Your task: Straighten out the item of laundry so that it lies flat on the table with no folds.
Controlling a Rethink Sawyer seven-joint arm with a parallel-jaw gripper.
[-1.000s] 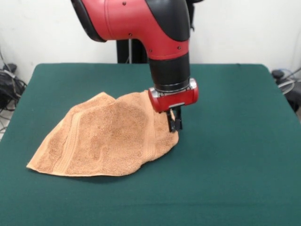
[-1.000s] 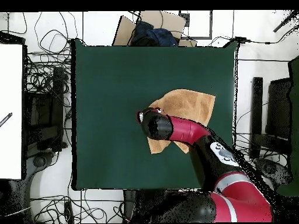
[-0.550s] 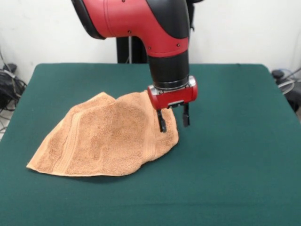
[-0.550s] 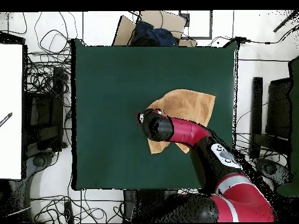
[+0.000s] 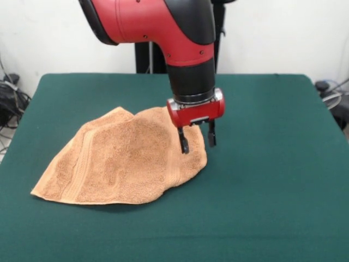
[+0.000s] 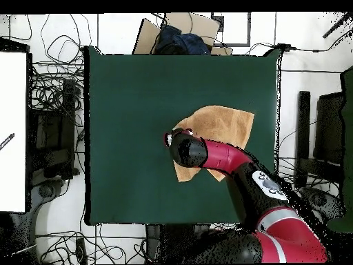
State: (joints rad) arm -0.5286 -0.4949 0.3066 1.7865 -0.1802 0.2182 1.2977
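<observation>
The item of laundry [image 5: 122, 161], an orange-tan terry towel, lies bunched and folded on the green table [image 5: 272, 180], left of centre in the front view. A woven band runs along its left slope. My gripper [image 5: 196, 140] hangs open just above the towel's right-hand corner, its two black fingers apart with nothing between them. In the overhead view the towel [image 6: 224, 124] shows right of centre, and the arm covers its near part, so the gripper's fingers are hidden there.
Cables and boxes ring the table [image 6: 138, 103] on the floor in the overhead view. A cardboard box [image 6: 176, 31] sits beyond the far edge. A white surface [image 6: 12, 131] stands at the left.
The gripper went from shut at the towel's right corner to open. It has since shifted slightly left. The towel has stayed put.
</observation>
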